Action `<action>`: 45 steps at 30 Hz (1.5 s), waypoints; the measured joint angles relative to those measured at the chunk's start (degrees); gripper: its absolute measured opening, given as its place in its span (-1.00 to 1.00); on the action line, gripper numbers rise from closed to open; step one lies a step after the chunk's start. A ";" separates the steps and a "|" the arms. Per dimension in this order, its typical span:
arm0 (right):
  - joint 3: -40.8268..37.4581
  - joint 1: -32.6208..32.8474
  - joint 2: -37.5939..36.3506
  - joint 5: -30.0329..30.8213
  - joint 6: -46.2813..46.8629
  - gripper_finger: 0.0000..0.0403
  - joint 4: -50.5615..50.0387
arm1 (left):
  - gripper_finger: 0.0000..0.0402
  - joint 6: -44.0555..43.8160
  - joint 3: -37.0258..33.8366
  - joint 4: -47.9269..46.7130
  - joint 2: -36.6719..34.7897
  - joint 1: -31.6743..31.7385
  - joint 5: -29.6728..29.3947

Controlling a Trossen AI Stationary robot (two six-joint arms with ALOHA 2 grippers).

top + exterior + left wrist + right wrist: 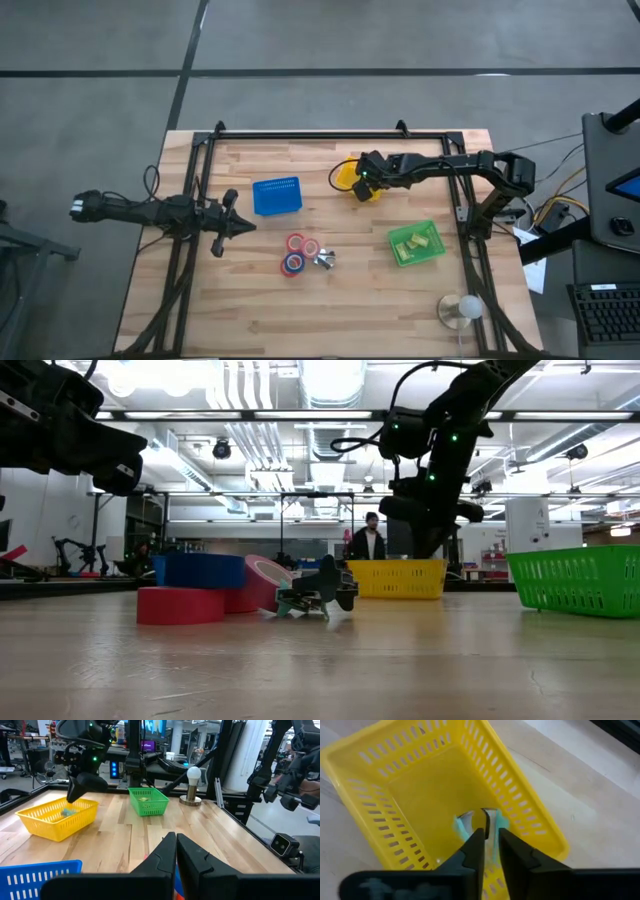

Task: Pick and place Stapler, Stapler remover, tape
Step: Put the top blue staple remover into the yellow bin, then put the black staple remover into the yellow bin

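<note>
Four tape rolls (pixel 297 252) lie mid-table. In the low view a blue roll (pixel 200 570) rests on a red roll (pixel 180 605), and a pinkish one (pixel 262 585) leans against them. Silvery metal pieces (pixel 323 258) lie beside them. My right gripper (pixel 491 847) hangs over the yellow basket (pixel 352 180), its fingers a little apart. A pale teal tool with metal jaws (pixel 465 825) lies on the basket floor below them (pixel 67 812). My left gripper (pixel 238 226) is shut and hovers left of the rolls, near the blue basket (pixel 277 195).
A green basket (pixel 415 243) with pale yellow-green things inside stands toward the table's right. A round lamp-like object (pixel 462 310) stands at the near right corner. A black frame (pixel 330 135) runs along the far and side edges. A person (pixel 368 540) stands in the room beyond.
</note>
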 joint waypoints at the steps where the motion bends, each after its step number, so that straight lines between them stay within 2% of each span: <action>1: 0.00 0.00 0.00 -0.04 0.00 -0.66 -0.01 | -0.92 -0.02 0.00 0.00 0.00 0.02 0.00; 6: 0.01 0.26 -1.14 -1.91 -0.07 -0.48 0.08 | -0.92 -0.01 0.00 0.00 0.00 0.01 0.00; 12: 1.79 3.81 -3.89 -2.72 -2.71 -0.41 0.77 | -0.92 0.00 0.00 0.00 0.00 0.00 0.00; 21: 2.03 14.95 -2.99 -13.38 -4.16 -0.44 10.39 | -0.92 0.00 0.00 -0.04 -0.02 0.02 0.00; 27: 1.92 22.31 -1.05 -13.68 -8.85 -0.45 16.02 | -0.92 -0.01 0.00 -0.09 -0.02 0.01 0.01; 32: 1.92 26.46 3.71 -13.50 -12.18 -0.31 22.47 | -0.92 0.00 0.00 -0.15 -0.02 0.00 0.02; 38: 1.90 27.75 8.38 -13.49 -12.06 -0.15 24.70 | -0.92 0.00 0.00 -0.46 -0.02 0.00 0.00; 45: 2.05 28.48 10.76 -13.70 -12.91 -0.22 27.05 | -0.92 0.00 0.00 -0.46 -0.02 0.02 0.02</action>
